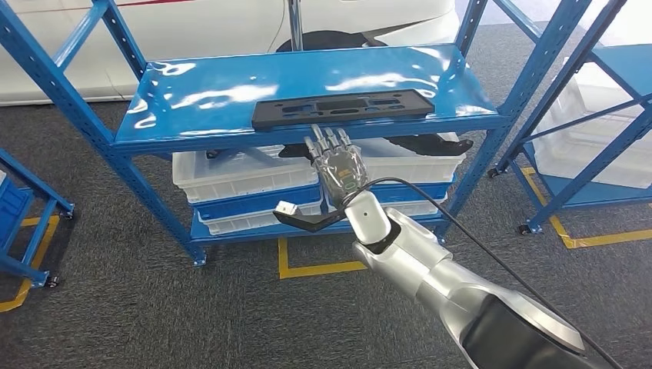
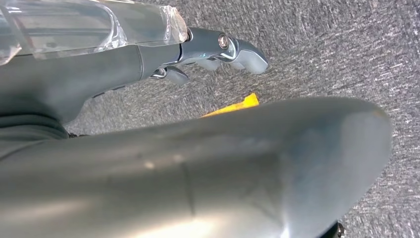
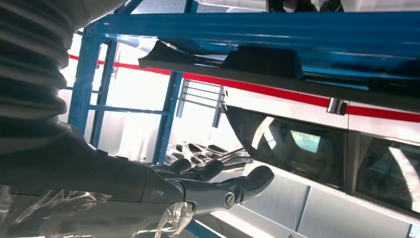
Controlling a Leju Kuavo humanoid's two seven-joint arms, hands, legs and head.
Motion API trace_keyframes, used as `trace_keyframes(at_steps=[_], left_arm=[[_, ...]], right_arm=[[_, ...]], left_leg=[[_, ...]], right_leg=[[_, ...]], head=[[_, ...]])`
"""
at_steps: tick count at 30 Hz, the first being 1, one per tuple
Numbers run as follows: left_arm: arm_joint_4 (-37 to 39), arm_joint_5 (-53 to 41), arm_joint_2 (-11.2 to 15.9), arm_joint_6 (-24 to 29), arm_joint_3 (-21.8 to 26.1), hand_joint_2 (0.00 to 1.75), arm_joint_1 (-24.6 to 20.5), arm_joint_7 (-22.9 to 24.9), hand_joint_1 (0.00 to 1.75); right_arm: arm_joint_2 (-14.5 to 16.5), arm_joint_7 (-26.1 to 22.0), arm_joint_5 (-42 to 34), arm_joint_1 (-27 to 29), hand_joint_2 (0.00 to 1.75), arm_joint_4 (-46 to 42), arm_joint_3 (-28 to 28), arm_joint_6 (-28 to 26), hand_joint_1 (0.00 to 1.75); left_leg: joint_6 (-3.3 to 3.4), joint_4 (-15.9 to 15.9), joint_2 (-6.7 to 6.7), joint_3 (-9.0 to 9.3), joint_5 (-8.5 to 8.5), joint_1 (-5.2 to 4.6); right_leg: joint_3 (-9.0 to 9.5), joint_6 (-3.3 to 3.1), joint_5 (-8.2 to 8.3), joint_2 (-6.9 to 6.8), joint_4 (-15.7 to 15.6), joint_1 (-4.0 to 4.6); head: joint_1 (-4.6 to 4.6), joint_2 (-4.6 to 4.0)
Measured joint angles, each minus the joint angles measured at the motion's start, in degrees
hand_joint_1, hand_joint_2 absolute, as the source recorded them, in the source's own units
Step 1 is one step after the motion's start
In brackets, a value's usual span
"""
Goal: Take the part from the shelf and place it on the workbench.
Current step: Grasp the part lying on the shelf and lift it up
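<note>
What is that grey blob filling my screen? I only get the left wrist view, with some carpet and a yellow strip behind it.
Observer: Probably the robot's own left hand hanging over the floor. The action is elsewhere: in the head view the right hand is stretched toward a blue shelf.
Operator: Is anything on that shelf?
Observer: Yes, a long flat black part lies at the front edge of the top board.
Operator: Has the robot grabbed it?
Observer: Not yet. The right hand holds nothing; its fingers are extended just above the board's level, in front of the part.
Operator: Anything else down there?
Observer: White plastic bins sit on the level below.
</note>
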Motion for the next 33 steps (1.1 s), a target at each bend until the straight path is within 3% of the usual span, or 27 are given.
trace_keyframes(at_steps=[33], left_arm=[[0.39, -0.09, 0.08, -1.09, 0.00, 0.00, 0.19, -1.65, 0.00]], right_arm=[[0.58, -2.49, -3.95, -0.66, 1.75, 0.20, 0.20, 1.60, 0.00]], left_leg=[[0.03, 0.15, -0.03, -0.06, -0.02, -0.17]], right_leg=[[0.00, 0.09, 0.06, -0.01, -0.04, -0.05]], head=[[0.00, 0.00]])
